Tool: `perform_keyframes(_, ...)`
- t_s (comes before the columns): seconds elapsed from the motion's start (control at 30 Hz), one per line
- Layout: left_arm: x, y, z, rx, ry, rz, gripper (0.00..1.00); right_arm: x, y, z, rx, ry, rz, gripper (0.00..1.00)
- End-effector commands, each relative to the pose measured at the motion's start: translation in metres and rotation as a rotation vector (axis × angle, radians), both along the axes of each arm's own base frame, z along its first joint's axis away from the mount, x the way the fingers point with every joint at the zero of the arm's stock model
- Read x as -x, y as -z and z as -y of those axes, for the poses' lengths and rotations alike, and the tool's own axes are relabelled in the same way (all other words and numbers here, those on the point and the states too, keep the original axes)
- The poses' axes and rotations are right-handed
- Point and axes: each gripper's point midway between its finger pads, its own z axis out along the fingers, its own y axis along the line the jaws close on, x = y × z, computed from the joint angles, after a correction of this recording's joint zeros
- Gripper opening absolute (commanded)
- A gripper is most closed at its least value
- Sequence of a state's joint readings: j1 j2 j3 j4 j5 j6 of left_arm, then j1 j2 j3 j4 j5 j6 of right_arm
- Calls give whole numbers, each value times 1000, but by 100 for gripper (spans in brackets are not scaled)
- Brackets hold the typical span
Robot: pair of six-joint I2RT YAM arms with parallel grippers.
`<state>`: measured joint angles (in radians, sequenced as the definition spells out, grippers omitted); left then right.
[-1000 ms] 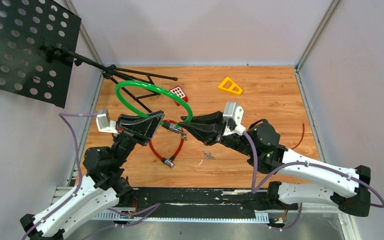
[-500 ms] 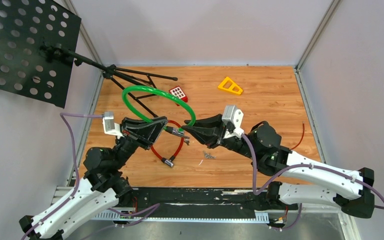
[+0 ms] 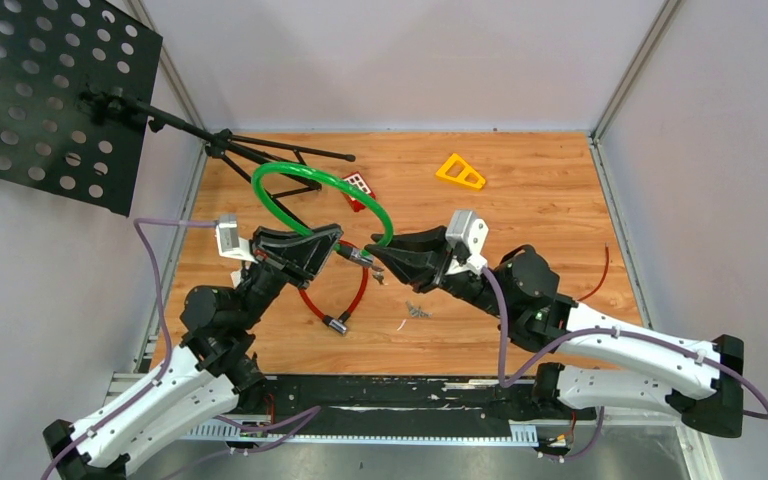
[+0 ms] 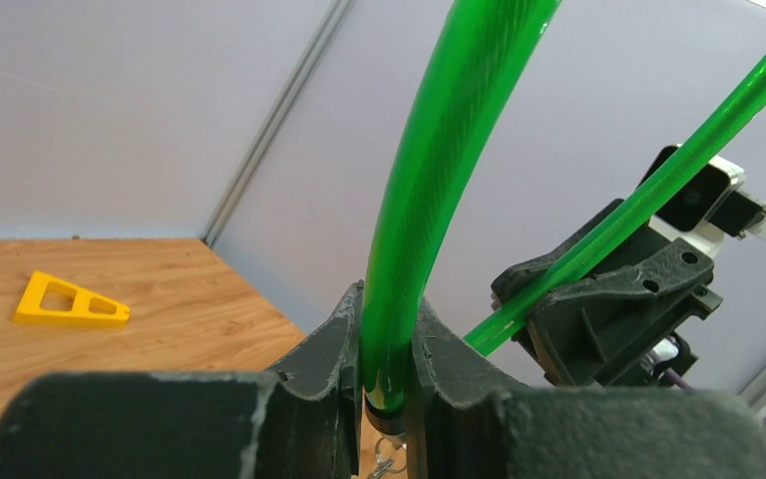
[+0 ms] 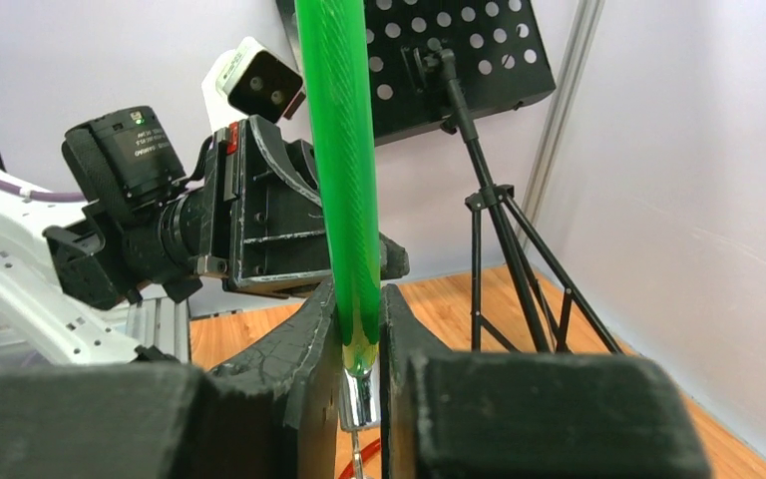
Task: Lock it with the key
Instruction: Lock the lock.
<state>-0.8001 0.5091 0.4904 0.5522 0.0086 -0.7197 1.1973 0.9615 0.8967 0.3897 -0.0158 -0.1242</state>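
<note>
Wooden tabletop [image 3: 540,210], grey enclosure walls [image 3: 400,60]. Left gripper [image 3: 337,244] and right gripper [image 3: 372,253] each pinch one end of the green cable lock [image 3: 300,170], tips facing close together above the tabletop centre

The green cable loop [image 4: 437,180] arches between the left gripper [image 3: 338,250] and the right gripper [image 3: 375,256], barring the middle of the table [image 3: 550,200]. The music stand [image 3: 55,95] and its tripod legs crowd the far-left corner. A red cable [image 3: 335,300] lies under the left gripper. Bare wood is open toward the far-right corner, beyond the yellow triangle [image 3: 460,172].
</note>
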Motion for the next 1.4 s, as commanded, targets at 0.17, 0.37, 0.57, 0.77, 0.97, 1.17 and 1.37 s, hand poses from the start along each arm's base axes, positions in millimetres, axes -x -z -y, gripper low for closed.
perform_keyframes(0.17, 12, -40, -8, 107, 28, 78, 0, 1, 15, -12, -38, -39, -19, 17)
perform_keyframes(0.37, 19, -44, -22, 123, -12, 121, 0, 18, 25, 4, 15, -80, 46, 53)
perform_keyframes(0.57, 25, -45, -23, 119, 7, 144, 0, 22, 46, 15, 95, -75, 69, 57)
perform_keyframes(0.77, 24, -43, -21, 129, 15, 137, 0, 14, 48, 15, 99, -38, 60, 52)
perform_keyframes(0.97, 25, -42, -20, 138, 27, 137, 0, 10, 54, -3, 151, -53, 48, 50)
perform_keyframes(1.17, 26, -42, -19, 136, 32, 137, 0, 5, 58, -12, 172, -48, 46, 45)
perform_keyframes(1.37, 24, -39, -18, 130, 32, 132, 0, 5, 53, -9, 156, -38, 58, 38)
